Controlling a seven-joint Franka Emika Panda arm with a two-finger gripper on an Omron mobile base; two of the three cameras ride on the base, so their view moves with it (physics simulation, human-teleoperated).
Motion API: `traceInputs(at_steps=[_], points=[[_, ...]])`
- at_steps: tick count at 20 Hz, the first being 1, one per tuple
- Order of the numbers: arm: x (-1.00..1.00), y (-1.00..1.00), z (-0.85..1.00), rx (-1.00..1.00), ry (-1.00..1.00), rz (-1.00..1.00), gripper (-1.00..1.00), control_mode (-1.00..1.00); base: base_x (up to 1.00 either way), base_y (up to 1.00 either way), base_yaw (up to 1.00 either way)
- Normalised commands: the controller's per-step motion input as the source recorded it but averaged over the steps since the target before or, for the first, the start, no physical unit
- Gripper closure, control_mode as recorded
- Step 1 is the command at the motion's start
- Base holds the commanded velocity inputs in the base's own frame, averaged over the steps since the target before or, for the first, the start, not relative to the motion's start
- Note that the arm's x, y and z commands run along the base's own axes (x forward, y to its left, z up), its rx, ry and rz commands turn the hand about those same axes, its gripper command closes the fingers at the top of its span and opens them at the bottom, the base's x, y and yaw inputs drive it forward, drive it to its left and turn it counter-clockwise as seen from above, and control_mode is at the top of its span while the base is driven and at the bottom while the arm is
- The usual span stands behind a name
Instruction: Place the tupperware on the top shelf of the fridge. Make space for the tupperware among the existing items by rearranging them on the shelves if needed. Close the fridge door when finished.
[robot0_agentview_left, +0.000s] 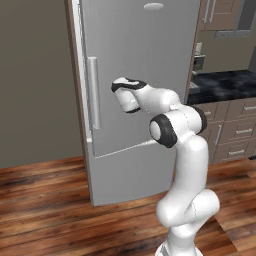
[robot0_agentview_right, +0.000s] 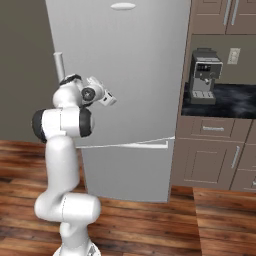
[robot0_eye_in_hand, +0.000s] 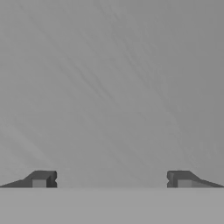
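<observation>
Two fingers (robot0_eye_in_hand: 43, 178) spread wide and empty, gripper (robot0_eye_in_hand: 111, 179) facing the fridge door (robot0_agentview_left: 135, 60) right of its handle (robot0_agentview_left: 93, 92), and a careless push could glance off.

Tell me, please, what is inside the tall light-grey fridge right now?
Nothing inside can be seen: the tall light-grey fridge has its flat door only slightly ajar, covering shelves and any contents. The open two-finger gripper faces the plain grey door surface.
</observation>
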Motion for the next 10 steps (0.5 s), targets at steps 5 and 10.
traceInputs(at_steps=[5, 10], points=[[0.45, 0.03, 0.27, 0.00, 0.19, -0.24, -1.00, -1.00, 0.00, 0.00, 0.00], [0.42, 0.00, 0.73, 0.00, 0.30, -0.22, -1.00, -1.00, 0.00, 0.00, 0.00]])
